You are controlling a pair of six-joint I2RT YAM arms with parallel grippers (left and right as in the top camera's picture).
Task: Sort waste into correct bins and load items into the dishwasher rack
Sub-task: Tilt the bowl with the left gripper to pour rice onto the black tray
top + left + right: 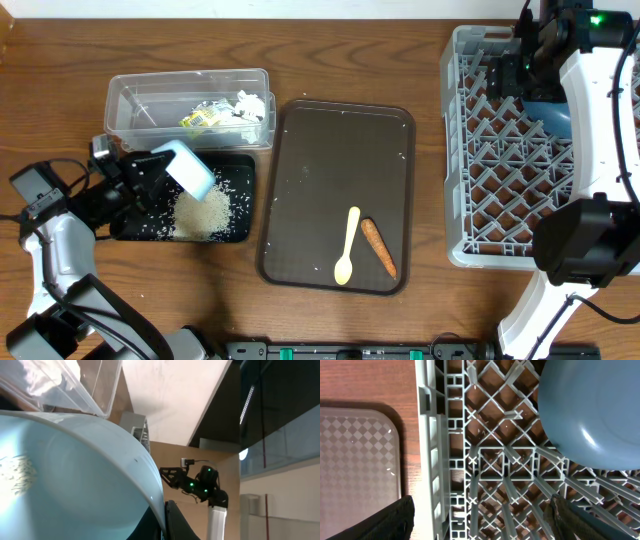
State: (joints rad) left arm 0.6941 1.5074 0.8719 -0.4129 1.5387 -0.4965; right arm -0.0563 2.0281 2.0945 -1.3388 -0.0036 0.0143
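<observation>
- While the left gripper (152, 172) clamps the light blue cup (188, 166) left of the serving tray (340, 160), rice (203, 212) lies in the black tray (138, 228).
- Tissue (255, 108) and wrapper (200, 120) occupy the clear tub (120, 110).
- Dark blue dish (590, 415) sits in the rack (462, 200); right gripper (508, 72) stands wide, empty.
- Outstanding: carrot (378, 247), spoon (348, 250), on that tray.

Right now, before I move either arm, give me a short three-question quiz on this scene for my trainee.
1. True or false: the pale yellow spoon and the carrot lie side by side on the brown serving tray.
2. What does the left gripper hold tilted over the black tray? A) white bowl B) light blue cup C) tissue
3. Which item sits in the dishwasher rack?
Key: 1 true. 2 B. 3 the dark blue dish.
</observation>
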